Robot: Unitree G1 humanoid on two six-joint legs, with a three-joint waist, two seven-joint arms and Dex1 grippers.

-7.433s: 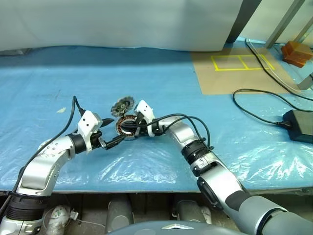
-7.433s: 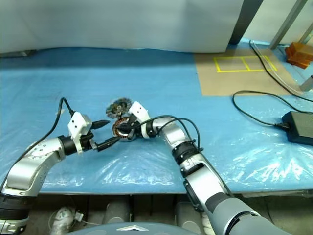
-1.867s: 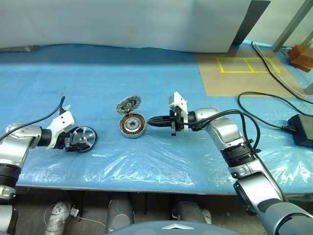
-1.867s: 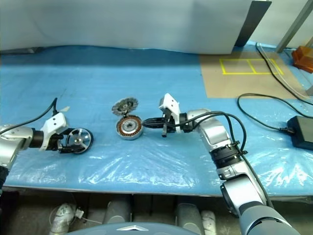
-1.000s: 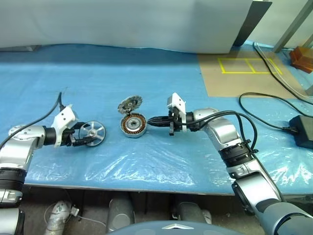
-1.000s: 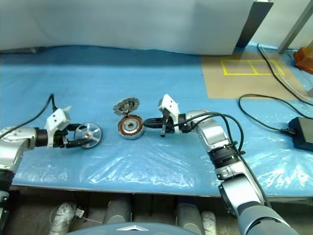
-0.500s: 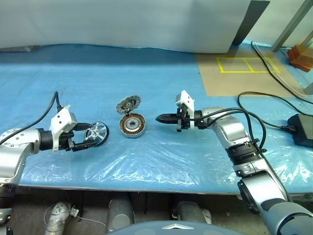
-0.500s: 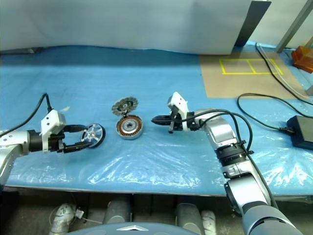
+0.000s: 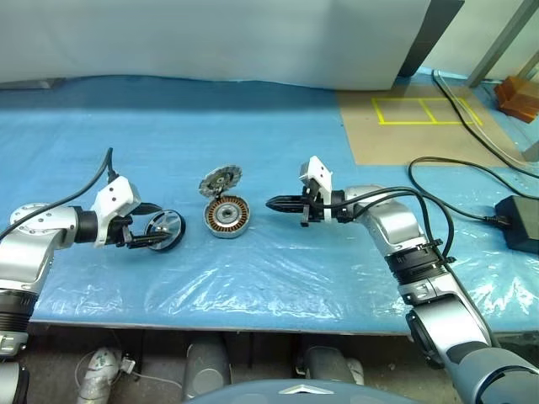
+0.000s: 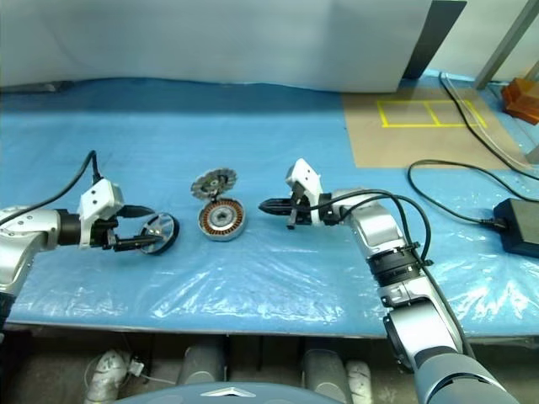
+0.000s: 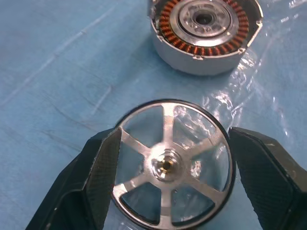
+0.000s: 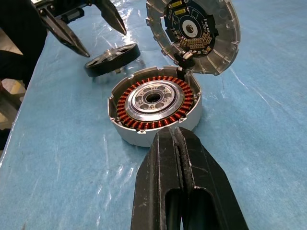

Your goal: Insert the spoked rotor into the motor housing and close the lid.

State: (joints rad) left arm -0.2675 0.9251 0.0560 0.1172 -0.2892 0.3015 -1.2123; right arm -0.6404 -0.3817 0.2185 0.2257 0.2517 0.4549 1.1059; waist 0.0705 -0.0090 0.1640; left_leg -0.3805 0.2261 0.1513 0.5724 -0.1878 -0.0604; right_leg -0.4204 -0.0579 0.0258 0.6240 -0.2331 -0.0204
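The motor housing (image 9: 226, 216) sits open on the blue sheet, its copper windings and central hub (image 12: 153, 99) facing up. The lid (image 9: 219, 179) stands tilted up from its far rim, inner face with circuitry showing (image 12: 192, 28). To the housing's left, my left gripper (image 9: 157, 227) is part open around the spoked rotor (image 11: 169, 165), one finger on each side of its rim. The rotor is tilted on edge, resting on the sheet. My right gripper (image 12: 175, 135) is shut and empty, pointing at the housing from the right with a short gap between them.
Crinkled clear plastic (image 9: 253, 278) covers the blue table near its front edge. A brown board with yellow tape (image 9: 404, 126) lies at the back right. A black cable and power brick (image 9: 514, 220) rest at the far right, with orange blocks (image 9: 515, 91) behind.
The rotor by my left gripper has tipped from nearly face-on to more on edge. My right gripper has drawn back a little to the right, away from the housing.
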